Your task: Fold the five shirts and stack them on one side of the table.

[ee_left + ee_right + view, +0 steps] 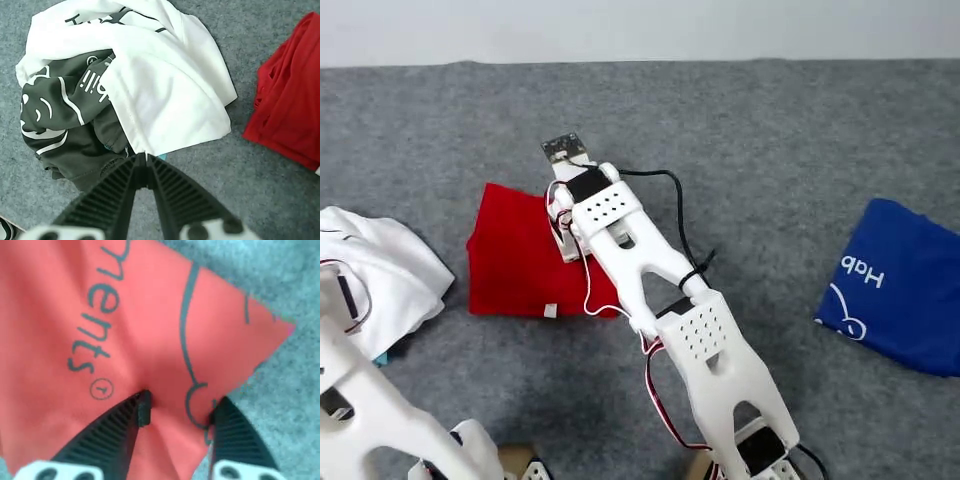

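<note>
Right gripper [181, 407] has its fingers spread, both tips pressed down into the red shirt [125, 330]. A ridge of cloth is bunched between them, not clamped. From the high view the right arm [660, 290] stretches from the near edge diagonally over the red shirt. That shirt lies folded in a rough rectangle left of centre on the grey table [770, 140]. The wrist covers the shirt's far right corner.

Left gripper [146, 159] has its fingers pressed together, tips in the air well above the table, lined up with the hem of the white shirt [165, 90] in the wrist view. Can't tell whether any cloth is caught between them. White shirt lies crumpled at the table's left edge, partly cut off in the high view. It is draped over a dark grey shirt [65, 135] with white print. Sliver of teal cloth [160, 157] peeks out at the white shirt's hem, too little to identify. Red shirt sits near the white pile, not touching it. Blue shirt [900, 285] lies folded at the far right, well apart from both grippers, cut off by the frame edge.
</note>
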{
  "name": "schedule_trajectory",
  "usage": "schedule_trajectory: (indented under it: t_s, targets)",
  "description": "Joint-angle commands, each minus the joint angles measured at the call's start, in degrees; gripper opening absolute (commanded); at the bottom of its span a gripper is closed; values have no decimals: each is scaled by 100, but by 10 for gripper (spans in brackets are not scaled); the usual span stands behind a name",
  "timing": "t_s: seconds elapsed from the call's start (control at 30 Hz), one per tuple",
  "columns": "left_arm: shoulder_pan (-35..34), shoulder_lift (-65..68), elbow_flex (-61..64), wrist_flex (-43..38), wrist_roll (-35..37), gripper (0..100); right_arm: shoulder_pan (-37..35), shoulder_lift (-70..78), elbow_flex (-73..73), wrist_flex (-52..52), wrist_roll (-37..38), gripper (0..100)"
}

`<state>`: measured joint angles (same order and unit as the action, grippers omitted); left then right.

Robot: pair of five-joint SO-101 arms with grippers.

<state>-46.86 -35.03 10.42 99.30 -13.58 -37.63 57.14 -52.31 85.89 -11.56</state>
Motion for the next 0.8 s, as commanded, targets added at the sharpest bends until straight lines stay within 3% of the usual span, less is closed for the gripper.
schedule_trajectory:
  t_s: [0.0, 0.1, 0.4, 0.53, 0.77]
  targets:
    - [-9, -114, -31, 62, -35, 8, -48, 22, -176, 31, 299, 102]
    - [-9, -114, -31, 18, -35, 8, -48, -13, -185, 171, 651, 5]
    - [-9, -123, -57, 18, -35, 8, 268, -479, -826, 1727, 993, 10]
    - [-9, -123, -57, 18, -35, 8, 593, -1095, -158, 1710, 1134, 10]
    - [220, -123, -338, 70, -53, 8, 1182, -2580, 2127, 1701, 2040, 10]
